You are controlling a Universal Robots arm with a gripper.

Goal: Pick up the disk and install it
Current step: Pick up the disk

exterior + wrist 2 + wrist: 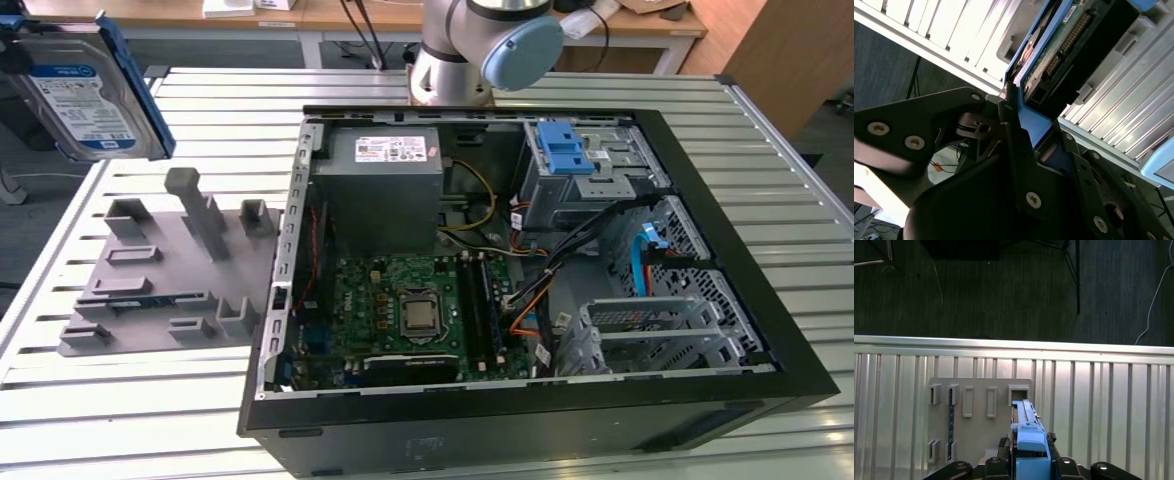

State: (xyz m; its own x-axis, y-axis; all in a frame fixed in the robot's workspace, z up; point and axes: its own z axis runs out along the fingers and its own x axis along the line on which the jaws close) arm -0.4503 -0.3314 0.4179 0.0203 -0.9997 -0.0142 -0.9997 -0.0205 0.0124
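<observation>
The disk [87, 90], a silver drive with a white-and-blue label in a blue carrier bracket, hangs upright in the air at the exterior view's upper left, above the table's far left corner. In the first wrist view it is edge-on, with the blue carrier [1029, 442] between the black fingers of my gripper [1029, 467]. The second wrist view looks along the disk's circuit-board side [1054, 50], where my gripper [1036, 132] is shut on the carrier's blue edge. The grey fixture plate [979, 420] lies on the table beneath the disk.
An open computer case [287, 300] lies on the slatted metal table [134, 420], holding a motherboard [414, 310], a grey power supply [387, 190] and a drive cage with a blue latch [567, 150]. The grey fixture plate [160, 280] lies to the case's left in the exterior view. The arm's base [461, 55] stands behind the case.
</observation>
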